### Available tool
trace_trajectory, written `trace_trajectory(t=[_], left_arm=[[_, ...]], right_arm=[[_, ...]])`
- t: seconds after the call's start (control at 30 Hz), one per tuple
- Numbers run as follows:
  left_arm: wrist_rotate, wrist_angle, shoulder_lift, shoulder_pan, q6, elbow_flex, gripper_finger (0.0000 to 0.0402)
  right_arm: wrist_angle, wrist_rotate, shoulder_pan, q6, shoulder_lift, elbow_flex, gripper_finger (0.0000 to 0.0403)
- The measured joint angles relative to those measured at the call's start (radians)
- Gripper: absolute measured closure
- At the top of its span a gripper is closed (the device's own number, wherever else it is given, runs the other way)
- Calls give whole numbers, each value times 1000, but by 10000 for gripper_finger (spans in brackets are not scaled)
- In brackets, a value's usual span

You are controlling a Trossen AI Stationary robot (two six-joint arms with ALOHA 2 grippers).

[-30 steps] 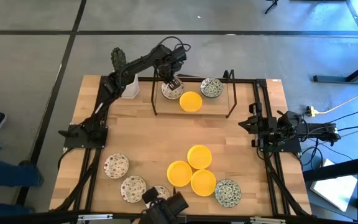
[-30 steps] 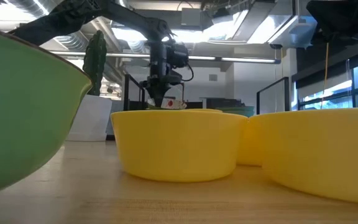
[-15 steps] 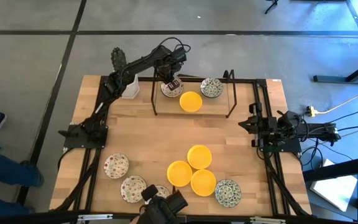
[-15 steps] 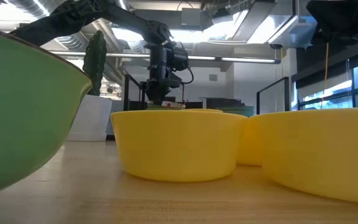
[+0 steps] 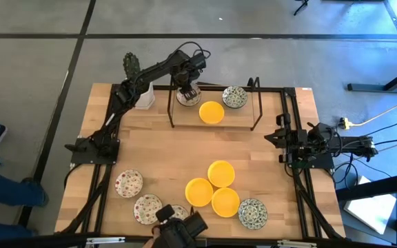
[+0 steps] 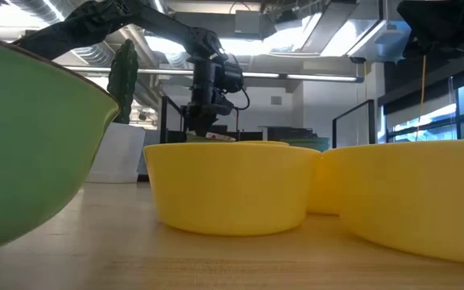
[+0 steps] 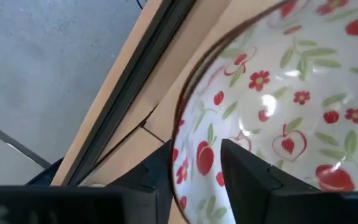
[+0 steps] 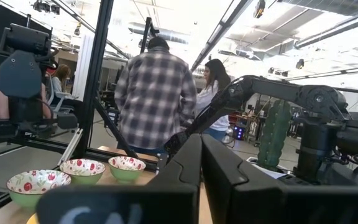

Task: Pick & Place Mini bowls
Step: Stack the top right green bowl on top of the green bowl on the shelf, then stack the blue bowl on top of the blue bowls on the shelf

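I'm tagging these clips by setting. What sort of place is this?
Most likely a robotics lab or workshop. Two arms are mounted on a wooden table with a black frame, the ceiling shows bare ducts and strip lights, and people stand among other rigs in the room behind.

Robotics lab / open workshop hall. Wooden bench [image 5: 164,148] w/ black metal frame [image 5: 212,110] stands on grey concrete floor [image 5: 40,62]; two arms bolted on, cables [image 5: 384,141] trailing off one side. Ceiling has exposed ducts [image 6: 95,52] & strip lights [image 6: 296,78]. Behind: more rigs, glass partitions, two people [image 8: 157,99] standing, one w/ back turned. Potted cactus [image 5: 131,67] at bench corner.
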Motion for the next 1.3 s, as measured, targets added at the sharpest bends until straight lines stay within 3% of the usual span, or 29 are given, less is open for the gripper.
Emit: trace_trajectory(t=[0.27, 0.43, 1.3], left_arm=[[-69, -6, -5, -18, 30, 1, 244], [-59, 2, -36, -24, 53, 1, 231], [-46, 100, -85, -38, 56, 4, 260]], right_arm=[[0, 0, 0, 0, 0, 0, 389], [0, 0, 0, 0, 0, 0, 389], [0, -1, 0, 2, 0, 0, 389]])
